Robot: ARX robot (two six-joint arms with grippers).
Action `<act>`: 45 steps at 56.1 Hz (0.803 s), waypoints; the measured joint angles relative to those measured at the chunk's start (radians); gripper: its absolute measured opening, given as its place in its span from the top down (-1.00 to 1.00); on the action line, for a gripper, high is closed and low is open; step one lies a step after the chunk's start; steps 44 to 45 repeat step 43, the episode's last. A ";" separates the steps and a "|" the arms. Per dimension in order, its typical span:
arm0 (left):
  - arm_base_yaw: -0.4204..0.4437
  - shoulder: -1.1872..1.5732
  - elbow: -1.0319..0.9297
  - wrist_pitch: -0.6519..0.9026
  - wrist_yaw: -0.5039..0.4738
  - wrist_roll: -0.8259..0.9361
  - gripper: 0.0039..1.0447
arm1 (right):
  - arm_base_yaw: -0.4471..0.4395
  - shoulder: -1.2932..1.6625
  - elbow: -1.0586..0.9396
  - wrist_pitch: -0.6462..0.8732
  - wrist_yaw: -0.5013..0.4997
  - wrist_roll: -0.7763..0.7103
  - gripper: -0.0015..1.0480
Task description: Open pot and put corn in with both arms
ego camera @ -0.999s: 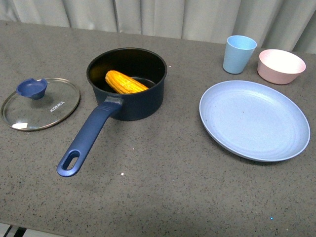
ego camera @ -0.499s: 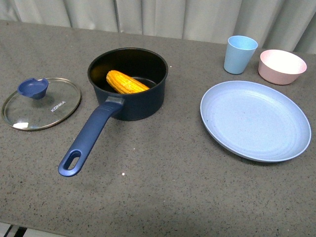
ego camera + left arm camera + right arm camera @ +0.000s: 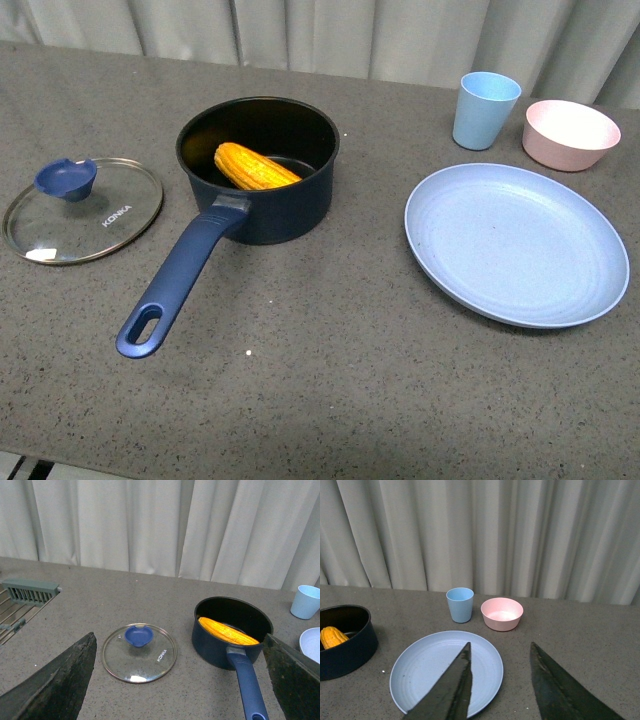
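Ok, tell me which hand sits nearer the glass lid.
Left. The left hand is pulled back above the table, open, with the glass lid showing between its fingers. The right hand faces the blue plate; no lid in its view.

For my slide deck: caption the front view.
Corn rests inside the open pot; glass lid lies beside it.

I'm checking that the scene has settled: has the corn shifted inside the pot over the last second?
No. The corn lies in the same spot against the pot wall, at the same angle above the handle root.
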 joint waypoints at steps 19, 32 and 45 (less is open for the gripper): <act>0.000 0.000 0.000 0.000 0.000 0.000 -0.88 | 0.000 0.000 0.000 0.000 0.000 0.002 -0.85; 0.000 0.000 0.000 0.000 0.000 0.000 -0.88 | 0.000 0.000 0.000 0.000 0.000 0.001 -0.82; 0.000 0.000 0.000 0.000 0.000 0.000 -0.88 | 0.000 0.000 0.000 0.000 0.000 0.001 -0.82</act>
